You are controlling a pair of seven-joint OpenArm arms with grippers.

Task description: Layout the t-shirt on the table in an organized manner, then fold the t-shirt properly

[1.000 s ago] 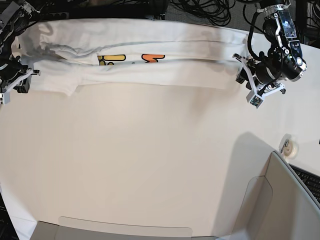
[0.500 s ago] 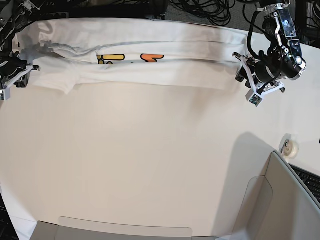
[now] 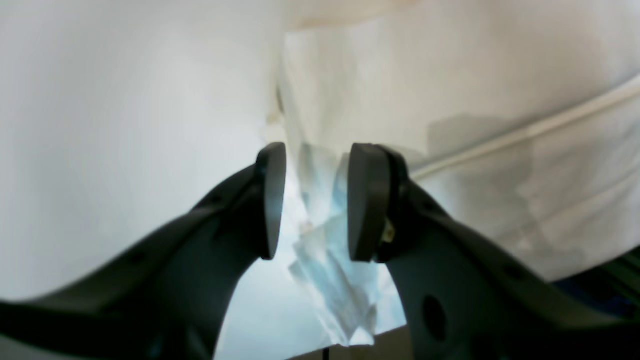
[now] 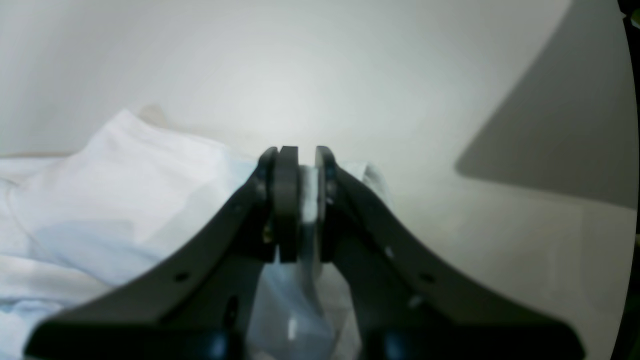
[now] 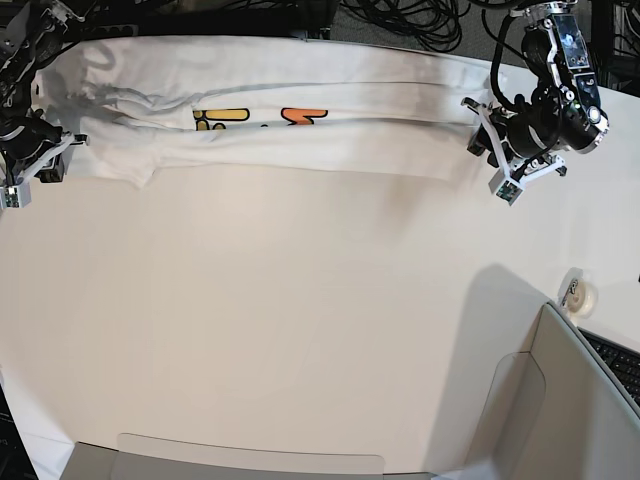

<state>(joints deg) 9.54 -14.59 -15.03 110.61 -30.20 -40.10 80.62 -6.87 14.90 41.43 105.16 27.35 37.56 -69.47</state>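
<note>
T-shirt [image 5: 300,130] stretched as a long white band across the far side of the table [image 5: 300,330], folded lengthwise so only a strip of yellow and orange lettering shows near the middle of the base view. One end by the left gripper [image 5: 490,150] at that view's right, the other end by the right gripper [image 5: 35,165] at its left, where the cloth bunches into looser folds.

Left wrist view: left gripper [image 3: 312,200] with pads apart — a crumpled edge of the t-shirt [image 3: 450,100] lying in the gap between them, not pinched by either pad as far as can be told. Hem seam running diagonally across the cloth just beyond the right-hand finger [image 3: 370,200].

Right wrist view: right gripper [image 4: 297,200] with jaws nearly together, a thin fold of the t-shirt [image 4: 125,175] caught in the narrow slot between the pads. Rest of that cloth rumpled to one side, bare table [image 4: 350,75] beyond.

Small round cream object [image 5: 578,296] near the table's edge, beside a grey panel [image 5: 570,400] with a keyboard corner [image 5: 620,362].
</note>
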